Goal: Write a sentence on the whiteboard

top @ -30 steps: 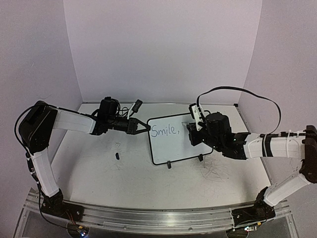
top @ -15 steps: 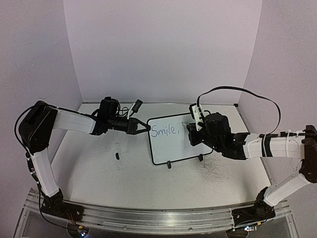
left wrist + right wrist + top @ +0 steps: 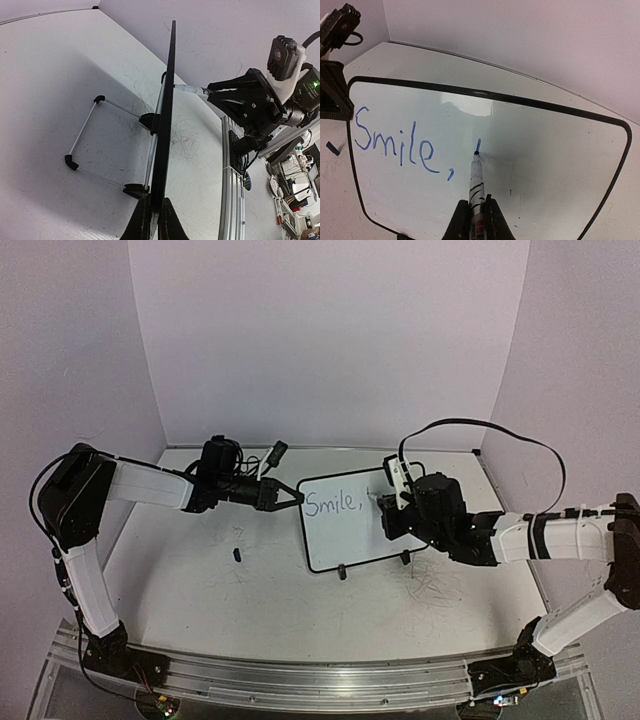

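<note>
The whiteboard (image 3: 352, 538) stands tilted at mid-table; it also shows in the right wrist view (image 3: 550, 160) and edge-on in the left wrist view (image 3: 168, 95). The sentence reads "Smile," (image 3: 332, 504) in blue strokes (image 3: 395, 145). A short new vertical stroke (image 3: 478, 145) follows the comma. My left gripper (image 3: 296, 497) is shut on the board's left edge (image 3: 155, 206). My right gripper (image 3: 388, 510) is shut on a white marker (image 3: 476, 181), whose tip touches the board at the foot of the new stroke. The right gripper also shows in its wrist view (image 3: 475, 209).
A small black marker cap (image 3: 238, 554) lies on the table left of the board. The board's black feet (image 3: 341, 573) rest on the scuffed tabletop, with grey scribbles (image 3: 432, 590) at front right. A wire stand (image 3: 85, 135) props the board from behind.
My right gripper has shifted slightly down and right with the marker, and a short stroke now shows after the comma. The left arm has not moved.
</note>
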